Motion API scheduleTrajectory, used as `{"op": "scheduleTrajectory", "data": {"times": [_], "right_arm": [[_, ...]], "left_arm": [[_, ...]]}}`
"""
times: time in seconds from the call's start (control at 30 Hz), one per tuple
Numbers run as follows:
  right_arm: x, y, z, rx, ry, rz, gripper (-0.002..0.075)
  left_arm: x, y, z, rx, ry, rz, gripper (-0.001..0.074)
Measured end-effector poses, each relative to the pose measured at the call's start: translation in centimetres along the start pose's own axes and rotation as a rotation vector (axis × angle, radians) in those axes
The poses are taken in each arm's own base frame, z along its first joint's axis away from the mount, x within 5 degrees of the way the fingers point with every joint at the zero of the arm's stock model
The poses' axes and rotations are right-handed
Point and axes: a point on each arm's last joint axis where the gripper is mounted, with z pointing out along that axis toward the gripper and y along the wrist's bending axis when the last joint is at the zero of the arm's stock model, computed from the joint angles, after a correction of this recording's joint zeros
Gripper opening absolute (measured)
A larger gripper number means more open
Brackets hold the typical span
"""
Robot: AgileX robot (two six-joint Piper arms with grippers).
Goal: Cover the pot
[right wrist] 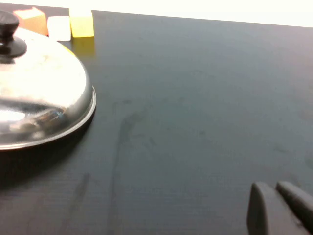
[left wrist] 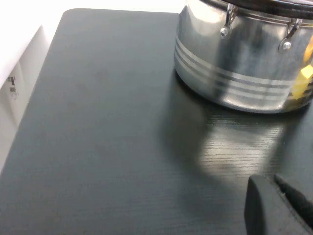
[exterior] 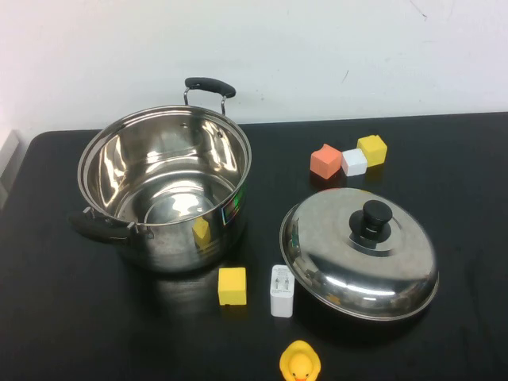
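Stockpot (exterior: pixel 164 187) stands uncovered, upright, on the left half of the black desk (exterior: pixel 444 206). Domed steel lid (exterior: pixel 359 252) lies knob-up on the desk to its right, apart from it. Left tool (left wrist: pixel 276 205) hangs well above bare desk near the pot's wall; right tool (right wrist: pixel 279 208) likewise beside the lid. Neither holds anything; both are closed.

— What do I see of myself here?

— Very little. My left gripper (left wrist: pixel 279 208) shows in the left wrist view only as two dark, matte fingertips (left wrist: pixel 259 208) with rounded ends, at the frame's corner.

— And the other side?

— My right gripper (right wrist: pixel 276 208) looks the same in the right wrist view: blackish, blunt, smooth-surfaced fingertips (right wrist: pixel 259 210). No cables, screws or markings show on either.
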Motion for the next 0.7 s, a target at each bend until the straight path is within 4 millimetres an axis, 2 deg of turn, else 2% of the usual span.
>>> {"op": "scheduleTrajectory", "data": {"times": [0.7], "right_arm": [[0.0,0.06,0.0,-0.006,0.0,0.012,0.002]], "left_arm": [[0.0,0.0,0.0,0.0,0.0,0.0,-0.0002]]}}
